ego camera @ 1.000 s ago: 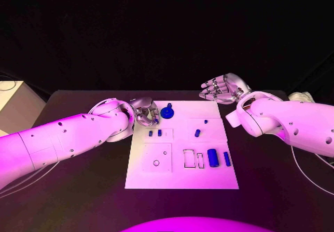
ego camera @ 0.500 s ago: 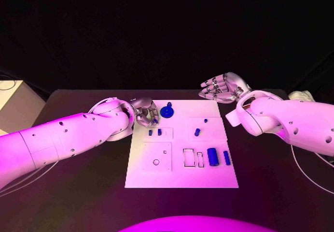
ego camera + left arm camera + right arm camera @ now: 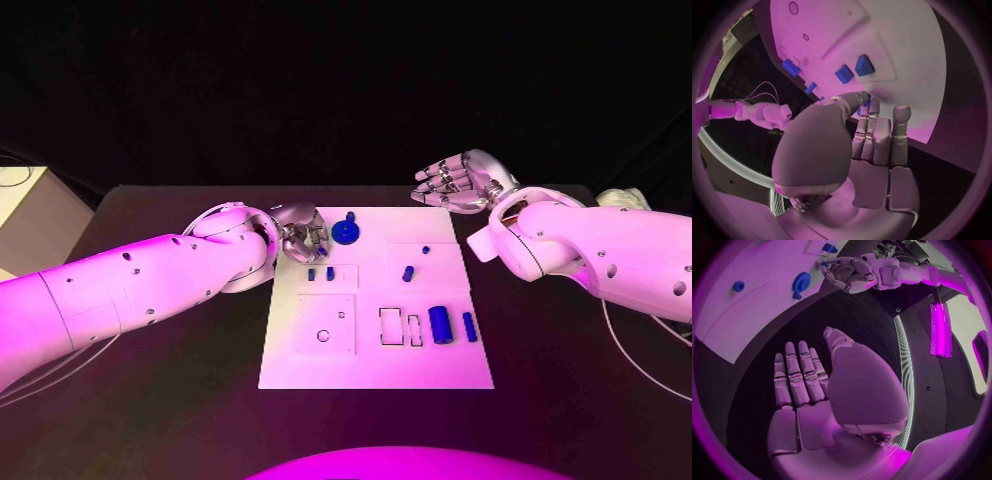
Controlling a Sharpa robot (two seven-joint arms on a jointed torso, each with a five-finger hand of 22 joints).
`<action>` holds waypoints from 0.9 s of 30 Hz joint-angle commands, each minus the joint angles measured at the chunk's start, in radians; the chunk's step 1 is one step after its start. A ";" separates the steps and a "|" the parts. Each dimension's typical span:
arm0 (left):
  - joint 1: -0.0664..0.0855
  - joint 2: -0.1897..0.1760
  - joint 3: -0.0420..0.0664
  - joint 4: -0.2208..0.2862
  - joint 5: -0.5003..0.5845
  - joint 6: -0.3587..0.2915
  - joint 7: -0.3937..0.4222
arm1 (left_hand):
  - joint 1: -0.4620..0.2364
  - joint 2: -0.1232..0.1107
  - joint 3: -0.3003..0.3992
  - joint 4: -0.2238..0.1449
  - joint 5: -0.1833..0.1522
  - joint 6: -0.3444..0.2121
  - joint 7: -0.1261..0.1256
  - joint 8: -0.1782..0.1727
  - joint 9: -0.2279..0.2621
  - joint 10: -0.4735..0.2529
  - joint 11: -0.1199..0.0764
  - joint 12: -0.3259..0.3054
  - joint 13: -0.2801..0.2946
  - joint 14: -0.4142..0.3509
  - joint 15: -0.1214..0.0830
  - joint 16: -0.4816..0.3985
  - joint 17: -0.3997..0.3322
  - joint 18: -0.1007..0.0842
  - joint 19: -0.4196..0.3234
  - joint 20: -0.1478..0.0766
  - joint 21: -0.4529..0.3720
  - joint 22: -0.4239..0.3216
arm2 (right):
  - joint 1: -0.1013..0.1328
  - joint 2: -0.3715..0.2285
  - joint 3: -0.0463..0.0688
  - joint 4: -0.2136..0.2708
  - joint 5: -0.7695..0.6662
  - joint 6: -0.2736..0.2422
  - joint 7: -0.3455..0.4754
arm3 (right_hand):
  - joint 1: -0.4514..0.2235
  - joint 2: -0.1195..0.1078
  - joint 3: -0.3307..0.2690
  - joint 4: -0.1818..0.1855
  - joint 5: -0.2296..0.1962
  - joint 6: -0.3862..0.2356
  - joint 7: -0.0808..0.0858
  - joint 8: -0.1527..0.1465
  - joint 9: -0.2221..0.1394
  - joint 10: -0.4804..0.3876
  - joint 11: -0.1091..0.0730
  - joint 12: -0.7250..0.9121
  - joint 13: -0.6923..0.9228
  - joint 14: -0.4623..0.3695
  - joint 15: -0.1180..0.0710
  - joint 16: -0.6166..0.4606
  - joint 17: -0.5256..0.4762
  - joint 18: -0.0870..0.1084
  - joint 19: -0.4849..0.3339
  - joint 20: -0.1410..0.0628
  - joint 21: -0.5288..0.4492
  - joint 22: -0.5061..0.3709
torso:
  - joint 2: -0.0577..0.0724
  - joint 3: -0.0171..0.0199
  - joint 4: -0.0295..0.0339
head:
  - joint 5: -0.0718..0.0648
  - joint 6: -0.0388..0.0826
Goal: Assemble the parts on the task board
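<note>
Silver, my left hand [image 3: 302, 236] held a small blue part beside the round blue knobbed part [image 3: 346, 232] near the white task board's [image 3: 375, 372] far edge — a careless reach could topple it; my right hand [image 3: 459, 182] idled open.

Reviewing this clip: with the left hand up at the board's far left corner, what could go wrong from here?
1. The left hand sits close beside the round blue part; its fingers could nudge it off position.
2. Two small blue parts lie just below that hand on the task board; a downward move could scatter them.
3. The right hand hangs open off the board, offering no support.
</note>
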 commanded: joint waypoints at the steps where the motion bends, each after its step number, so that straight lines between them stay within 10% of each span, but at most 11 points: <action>1: -0.002 0.005 -0.002 0.006 0.000 0.016 0.020 | -0.008 -0.001 -0.005 -0.003 -0.004 0.005 0.000 -0.005 0.002 0.007 0.002 -0.003 -0.001 0.004 -0.002 0.004 0.000 -0.017 0.003 -0.002 -0.002 0.000 | 0.000 0.000 0.000 0.002 -0.009 0.014 0.006 | 0.001 0.006 0.006 -0.001 0.004 0.007 0.013 -0.007 -0.001 0.005 0.003 -0.004 -0.001 0.007 -0.001 0.002 -0.001 0.007 0.000 0.000 0.004 0.001 | 0.000 0.0003 -0.0002 | 0.000 0.000; 27: -0.002 0.015 -0.004 0.000 -0.041 0.056 -0.020 | -0.013 0.000 -0.010 -0.005 -0.006 0.016 -0.004 -0.006 0.006 0.021 -0.002 -0.010 -0.001 0.008 -0.005 0.007 0.005 -0.017 0.006 -0.004 -0.003 0.000 | 0.000 -0.003 0.000 0.005 -0.014 0.014 0.005 | 0.002 0.006 0.007 -0.001 0.003 0.008 0.013 -0.007 -0.001 0.006 0.003 -0.003 -0.001 0.007 -0.001 0.002 -0.002 0.007 0.001 0.000 0.004 0.001 | 0.000 0.0002 -0.0002 | -0.003 -0.003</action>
